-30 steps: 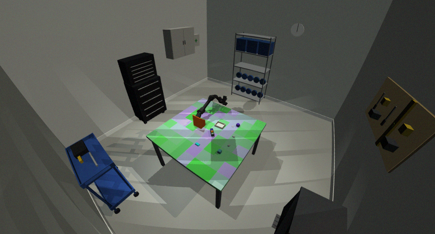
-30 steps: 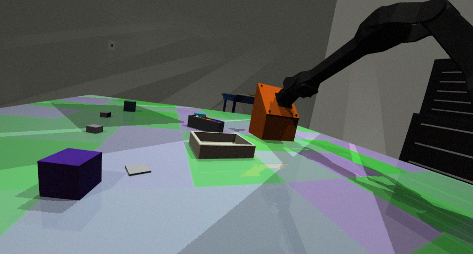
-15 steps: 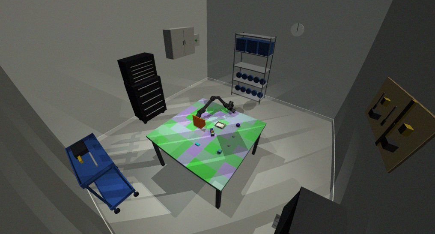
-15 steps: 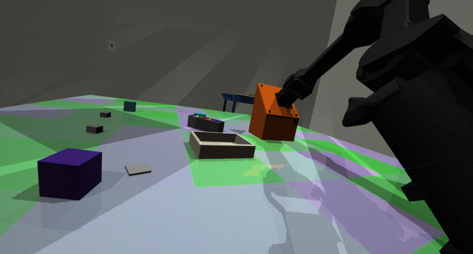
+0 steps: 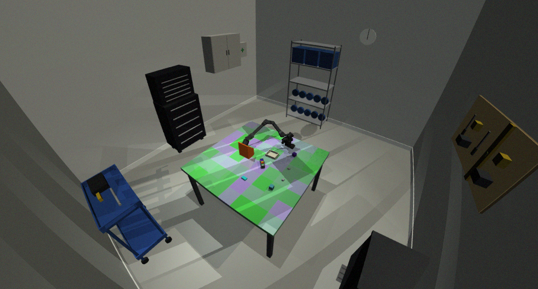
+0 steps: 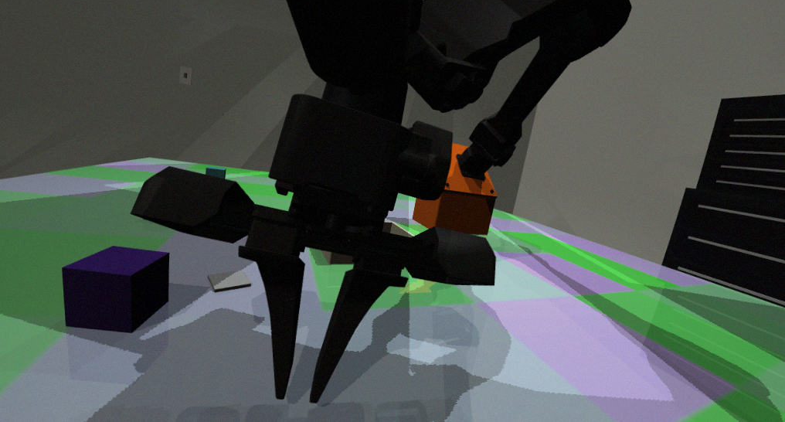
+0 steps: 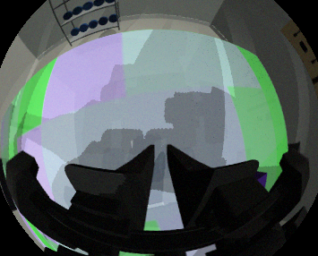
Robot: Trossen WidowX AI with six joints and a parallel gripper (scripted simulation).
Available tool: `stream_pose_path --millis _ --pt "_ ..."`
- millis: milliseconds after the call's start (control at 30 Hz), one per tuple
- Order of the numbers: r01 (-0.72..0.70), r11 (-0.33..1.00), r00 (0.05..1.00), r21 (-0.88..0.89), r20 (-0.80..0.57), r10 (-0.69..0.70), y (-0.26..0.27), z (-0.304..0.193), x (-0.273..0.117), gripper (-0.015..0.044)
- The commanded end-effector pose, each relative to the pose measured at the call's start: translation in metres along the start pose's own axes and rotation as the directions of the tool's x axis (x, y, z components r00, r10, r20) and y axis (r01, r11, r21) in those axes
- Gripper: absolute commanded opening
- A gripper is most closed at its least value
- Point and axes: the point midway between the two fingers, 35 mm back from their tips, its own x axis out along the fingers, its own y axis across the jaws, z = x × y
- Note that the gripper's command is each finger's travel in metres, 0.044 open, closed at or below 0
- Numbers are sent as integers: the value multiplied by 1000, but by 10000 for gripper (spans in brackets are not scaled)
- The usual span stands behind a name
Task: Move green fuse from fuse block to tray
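Nearby, the pincer, nearly together and holding nothing, apparently blocks the tray beside a purple cube.

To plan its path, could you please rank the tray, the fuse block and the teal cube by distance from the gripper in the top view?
1. Tray, just beside the gripper.
2. Fuse block, beyond the tray.
3. Teal cube, toward the table's near side.

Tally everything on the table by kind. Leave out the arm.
Orange box: 1
Purple cube: 1
Teal blocks: 2
Small grey blocks: 2
Flat grey plate: 1
Tray: 1
Fuse block: 1
Total: 9
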Motion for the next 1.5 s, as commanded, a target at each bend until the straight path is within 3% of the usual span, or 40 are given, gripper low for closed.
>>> stream_pose_path --millis 0,467,667,867,1467 --pt "61 998 993 18 -102 -59 -36 -54 -22 64" --pt "190 965 901 183 -422 -97 -96 -249 -146 64" --pt "207 924 871 323 -491 -23 -73 -325 -212 64" --pt "185 859 877 477 -474 74 -24 -377 -264 64" --pt "181 851 880 493 -467 84 -23 -388 -261 64"
